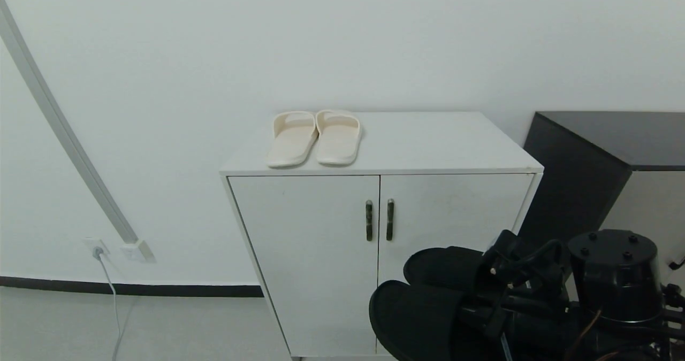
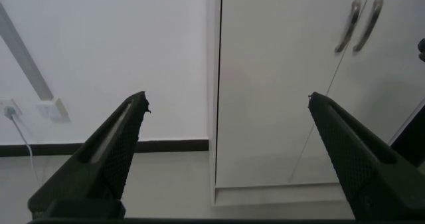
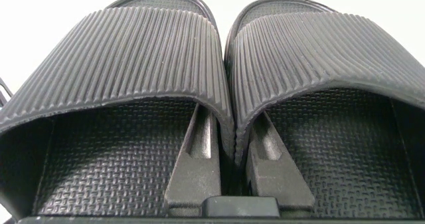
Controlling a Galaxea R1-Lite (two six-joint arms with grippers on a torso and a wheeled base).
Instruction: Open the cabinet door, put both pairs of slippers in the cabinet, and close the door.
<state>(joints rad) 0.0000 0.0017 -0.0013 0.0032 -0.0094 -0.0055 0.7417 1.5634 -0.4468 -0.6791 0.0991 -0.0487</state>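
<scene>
No writing, number or sign can be read in any view.
The white cabinet in the middle of the head view has plain fronts. The cream slippers on its top, the black slippers with their ribbed straps and studded footbeds in the right wrist view, and the wall socket at the lower left of the head view show no lettering or label that can be made out.
</scene>
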